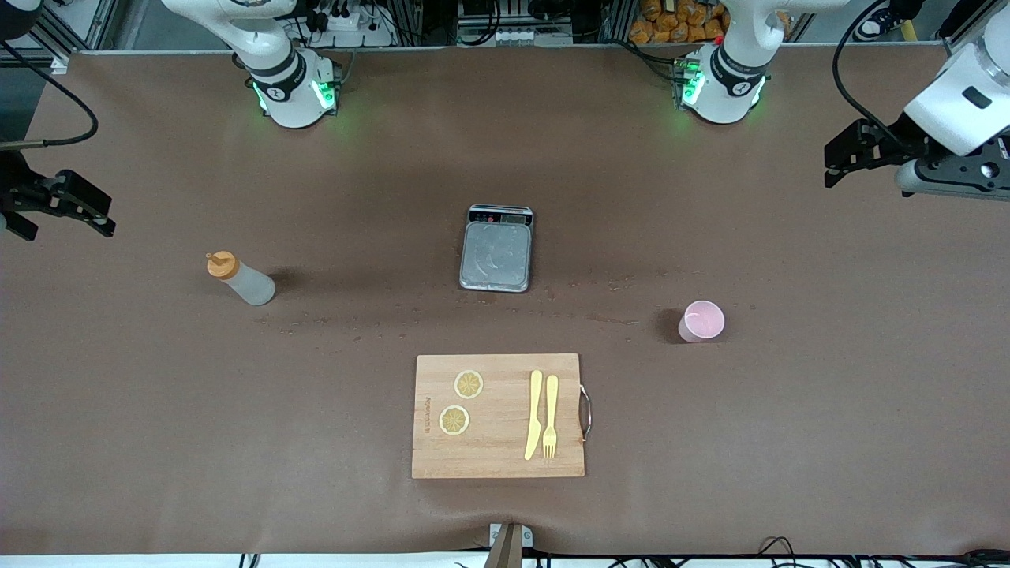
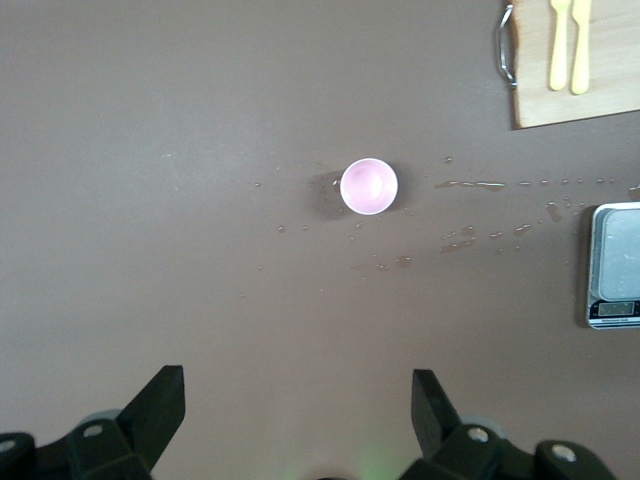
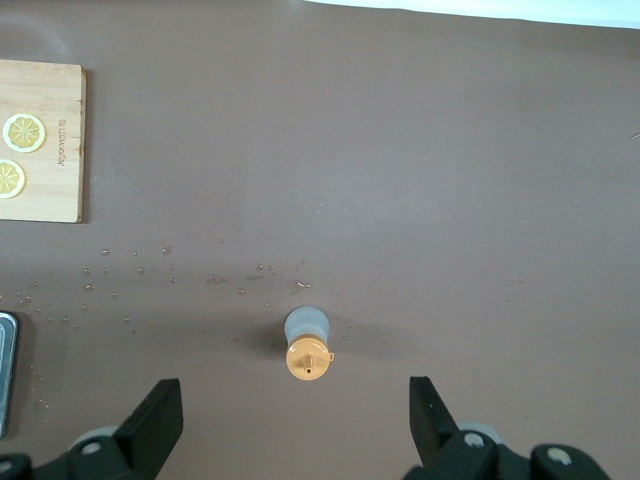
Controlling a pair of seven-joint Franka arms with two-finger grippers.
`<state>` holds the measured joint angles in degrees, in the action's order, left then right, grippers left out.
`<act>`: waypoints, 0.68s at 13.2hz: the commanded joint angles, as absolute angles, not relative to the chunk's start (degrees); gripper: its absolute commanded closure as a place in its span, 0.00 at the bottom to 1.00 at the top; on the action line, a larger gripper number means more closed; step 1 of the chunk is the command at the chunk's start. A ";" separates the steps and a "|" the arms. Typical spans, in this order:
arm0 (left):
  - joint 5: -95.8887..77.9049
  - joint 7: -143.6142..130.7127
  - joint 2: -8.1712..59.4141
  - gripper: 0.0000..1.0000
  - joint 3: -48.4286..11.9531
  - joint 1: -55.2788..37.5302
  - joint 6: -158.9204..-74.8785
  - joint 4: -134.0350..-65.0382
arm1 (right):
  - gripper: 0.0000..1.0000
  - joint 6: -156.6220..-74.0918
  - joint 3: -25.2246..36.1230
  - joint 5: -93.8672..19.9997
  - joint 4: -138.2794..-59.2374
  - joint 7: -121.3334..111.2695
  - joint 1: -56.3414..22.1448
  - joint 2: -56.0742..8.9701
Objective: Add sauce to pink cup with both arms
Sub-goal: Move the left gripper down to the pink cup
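The sauce bottle (image 1: 241, 280), whitish with an orange cap, stands upright on the brown table toward the right arm's end. The pink cup (image 1: 701, 321) stands upright toward the left arm's end, its mouth facing up. My right gripper (image 1: 67, 229) hangs open and empty in the air over the right arm's end of the table. In the right wrist view the sauce bottle (image 3: 307, 350) shows from above, just ahead of the open right gripper (image 3: 295, 392). My left gripper (image 1: 832, 166) hangs open and empty over the left arm's end. The left wrist view shows the pink cup (image 2: 369, 186) well ahead of the open left gripper (image 2: 298, 385).
A grey scale (image 1: 497, 248) lies in the middle of the table between bottle and cup. Nearer the front camera lies a wooden cutting board (image 1: 499, 457) with two lemon slices (image 1: 469, 384), a yellow knife (image 1: 534, 414) and a fork (image 1: 550, 416). Small droplets (image 1: 331, 322) dot the table.
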<state>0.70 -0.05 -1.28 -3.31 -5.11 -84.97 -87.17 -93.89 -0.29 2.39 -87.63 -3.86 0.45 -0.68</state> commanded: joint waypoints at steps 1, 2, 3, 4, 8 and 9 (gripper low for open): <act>-0.18 0.09 -0.89 0.00 -3.43 -2.12 -84.20 -87.89 | 0.00 -93.43 -0.26 1.67 -86.75 -3.60 0.70 -1.14; -0.35 0.09 -0.36 0.00 -3.43 -1.15 -84.20 -88.41 | 0.00 -93.43 -0.26 1.67 -86.75 -3.52 0.70 -1.23; -0.70 0.00 -0.26 0.00 -3.43 -0.97 -84.20 -90.07 | 0.00 -93.43 -0.26 1.67 -86.75 -3.52 0.70 -1.14; -1.05 0.00 -0.09 0.00 -3.43 -0.18 -84.29 -91.48 | 0.00 -93.43 -0.26 1.67 -86.75 -3.60 0.70 -1.14; -7.98 -1.23 0.27 0.00 -3.60 3.68 -90.93 -99.02 | 0.00 -93.43 -0.26 1.67 -86.75 -3.52 0.62 -1.23; -8.61 -1.23 0.26 0.00 -3.69 3.69 -94.01 -101.31 | 0.00 -93.43 -0.26 1.67 -86.75 -3.60 0.62 -1.14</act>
<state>-6.25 -0.30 1.72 -3.05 2.38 -89.29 -96.51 -93.88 -0.22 2.39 -87.63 -3.86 0.47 -0.70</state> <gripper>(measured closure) 0.000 0.000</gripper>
